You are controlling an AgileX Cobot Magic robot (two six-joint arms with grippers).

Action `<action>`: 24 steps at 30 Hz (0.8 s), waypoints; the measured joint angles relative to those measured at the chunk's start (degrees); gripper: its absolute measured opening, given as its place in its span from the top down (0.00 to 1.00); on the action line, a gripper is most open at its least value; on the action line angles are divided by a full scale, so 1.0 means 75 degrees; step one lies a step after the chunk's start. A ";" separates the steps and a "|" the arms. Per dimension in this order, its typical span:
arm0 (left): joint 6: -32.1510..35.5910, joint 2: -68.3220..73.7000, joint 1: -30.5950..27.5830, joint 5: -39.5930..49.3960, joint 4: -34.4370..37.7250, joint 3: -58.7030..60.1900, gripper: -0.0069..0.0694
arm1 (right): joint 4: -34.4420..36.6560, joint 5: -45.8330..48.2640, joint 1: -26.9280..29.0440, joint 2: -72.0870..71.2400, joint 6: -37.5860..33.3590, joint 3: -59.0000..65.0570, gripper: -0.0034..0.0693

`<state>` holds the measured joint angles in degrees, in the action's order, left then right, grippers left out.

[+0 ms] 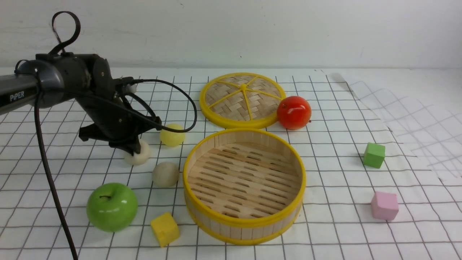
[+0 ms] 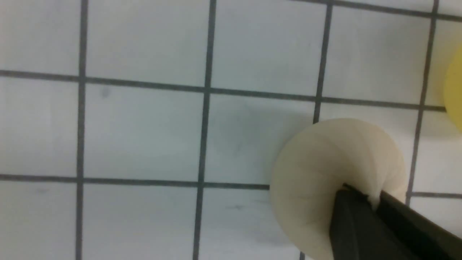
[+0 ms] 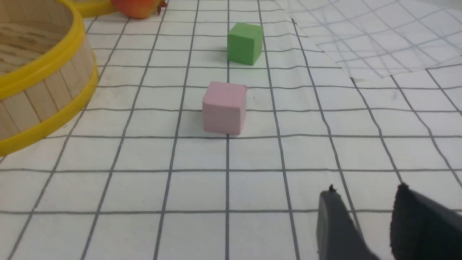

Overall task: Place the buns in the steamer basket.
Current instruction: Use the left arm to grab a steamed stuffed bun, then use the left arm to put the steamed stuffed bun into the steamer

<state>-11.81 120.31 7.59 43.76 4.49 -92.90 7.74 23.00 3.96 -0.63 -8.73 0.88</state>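
Three buns lie left of the steamer basket [image 1: 244,224]: a pale yellow bun [image 1: 172,134], a beige bun [image 1: 165,174] and a cream bun [image 1: 140,156]. My left gripper [image 1: 132,147] is down on the cream bun. In the left wrist view its black jaws [image 2: 373,198] are pressed together with a fold of the cream bun [image 2: 325,169] pinched between the tips. The bun rests on the cloth. The basket is empty. My right gripper [image 3: 364,189] hangs open over bare cloth, holding nothing, and does not show in the front view.
The flat woven lid [image 1: 242,99] lies behind the basket with a red fruit [image 1: 294,112] beside it. A green apple [image 1: 112,206] and a yellow cube [image 1: 164,228] sit at front left. A green cube [image 1: 374,155] and a pink cube [image 1: 385,206] stand right.
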 joint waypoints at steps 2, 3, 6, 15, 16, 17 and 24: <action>0.0000 -0.0165 0.0000 0.0187 -0.0057 -0.0078 0.93 | 0.0000 0.0000 0.0000 0.0000 0.0000 0.0000 0.62; 0.0000 -0.0297 0.0000 0.0311 -0.0063 -0.0129 0.93 | 0.0000 0.0000 0.0000 0.0000 0.0000 0.0000 0.62; 0.0000 -0.0790 0.0048 0.0579 0.0092 -0.0185 0.93 | 0.0000 0.0000 0.0000 0.0000 0.0000 0.0000 0.62; 0.0000 -0.1691 0.1921 0.0816 0.0704 -0.0266 0.93 | 0.0000 0.0000 0.0000 0.0000 0.0000 0.0000 0.62; 0.0000 -0.1611 0.2222 0.0697 0.0739 -0.0266 0.93 | 0.0000 0.0000 0.0000 0.0000 0.0000 0.0000 0.62; 0.0000 -0.1545 0.2393 0.0617 0.0755 -0.0266 0.93 | 0.0000 0.0000 0.0000 0.0000 0.0000 0.0000 0.62; -0.0050 -0.0597 0.3009 -0.0396 0.0660 -0.0266 0.89 | 0.0000 0.0000 0.0000 0.0000 0.0000 0.0000 0.62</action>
<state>-12.18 115.84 30.16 40.80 9.44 -94.89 7.74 23.00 3.96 -0.63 -8.73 0.88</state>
